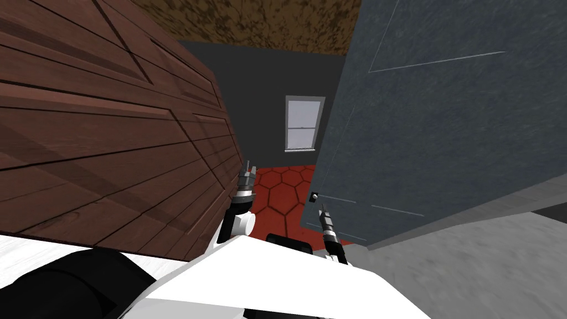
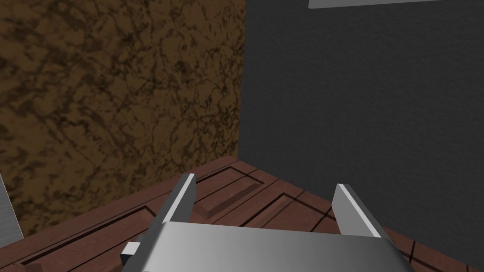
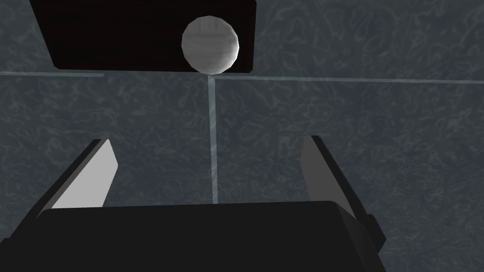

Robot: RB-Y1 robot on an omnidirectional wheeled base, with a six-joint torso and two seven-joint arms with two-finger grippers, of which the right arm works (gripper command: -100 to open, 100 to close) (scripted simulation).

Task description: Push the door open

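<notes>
Door (image 1: 443,127) in the head view is a blue-grey slab on my right. It stands ajar, and its free edge leaves a gap that shows a red hex floor (image 1: 282,194), a dark wall (image 1: 254,99) and a window (image 1: 303,123). A small knob (image 1: 314,196) sits low on that edge. My right gripper (image 1: 323,209) points at the door's face just beside the knob, close to the free edge. On my left stands a brown panel (image 1: 111,138) with grooved boards, and my left gripper (image 1: 248,166) is raised along its near edge, well apart from the door.

In the left wrist view, the left gripper (image 2: 265,181) has its fingers spread wide with nothing between them. The brown panel (image 2: 227,193) lies close under the fingers. Beyond it are a mottled brown surface (image 2: 118,94) and the dark wall (image 2: 354,118).

In the right wrist view, the right gripper (image 3: 208,139) is also spread wide and holds nothing. The door (image 3: 378,141) faces it squarely, with a thin pale seam running up between the two fingers. The knob (image 3: 210,45), a pale grey ball on a black plate (image 3: 118,38), lies straight ahead of the gap between the fingers, beyond their tips and not between them. I cannot tell whether the fingertips touch the door's face.
</notes>
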